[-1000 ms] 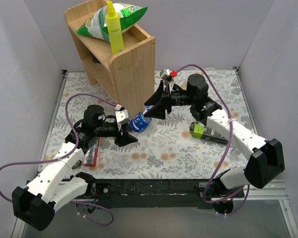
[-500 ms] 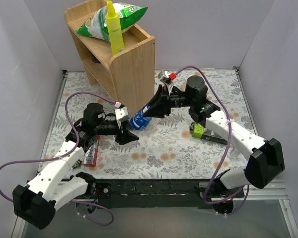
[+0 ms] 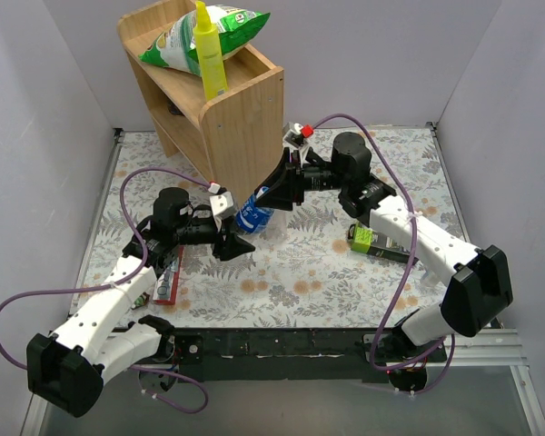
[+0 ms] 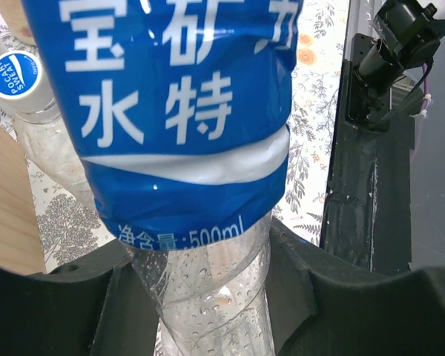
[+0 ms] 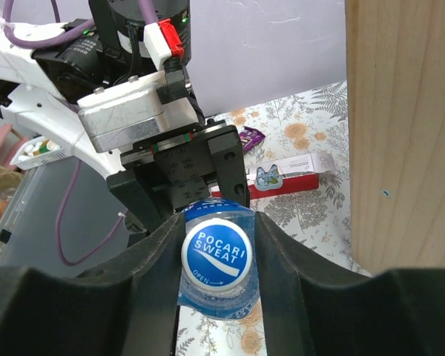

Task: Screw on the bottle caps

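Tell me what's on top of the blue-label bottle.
A blue cap printed POCARI SWEAT sits on the blue-label bottle, held between fingers of the right pincer. The neck and threads beneath are covered, so how tightly it sits cannot be seen.

Desk (image 3: 304,272): floral-print surface. A wooden shelf unit (image 3: 245,127) stands on it at the far left-centre. A red-and-white carton (image 3: 170,282) lies flat at left (partly under the arm), and a green-and-black box (image 3: 372,240) lies at right.

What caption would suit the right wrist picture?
Right gripper straddles the blue cap on the bottle held by the left gripper.
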